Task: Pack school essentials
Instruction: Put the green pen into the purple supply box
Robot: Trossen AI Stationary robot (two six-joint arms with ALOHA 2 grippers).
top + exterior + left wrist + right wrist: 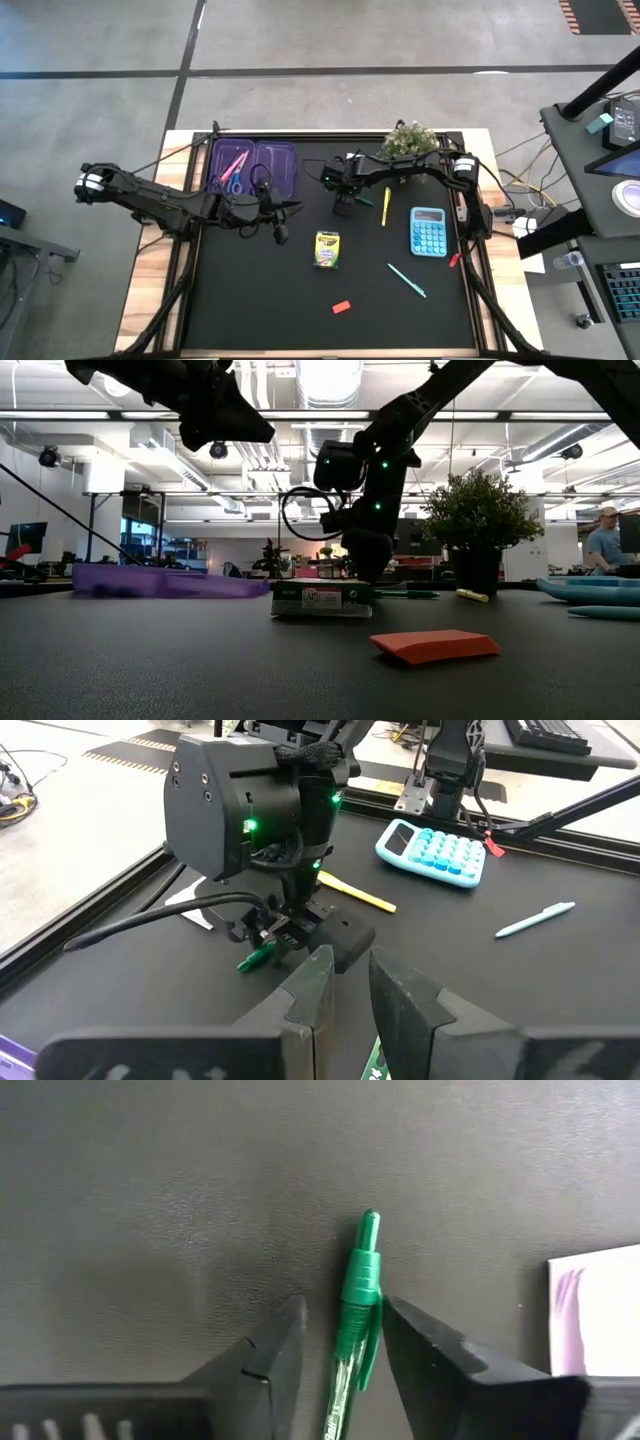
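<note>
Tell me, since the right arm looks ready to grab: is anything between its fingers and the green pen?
Nothing visible. The right gripper is down at the mat with the green pen lying bare between its fingers, which straddle it.

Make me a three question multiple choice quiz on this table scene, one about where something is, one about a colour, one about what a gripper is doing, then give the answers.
1. Where are the blue-handled scissors?
A. in the purple case
B. on the calculator
C. beside the red eraser

2. What colour is the pen between the right gripper's fingers?
A. yellow
B. teal
C. green

3. How does the right gripper stand?
A. raised high over the plant
B. down at the mat, fingers on either side of a pen
C. shut on the crayon box

Answers: 1 A, the high view shows them lying in the case's left half. 2 C, the right wrist view shows the green pen. 3 B, the fingers flank the pen on the black mat.
</note>
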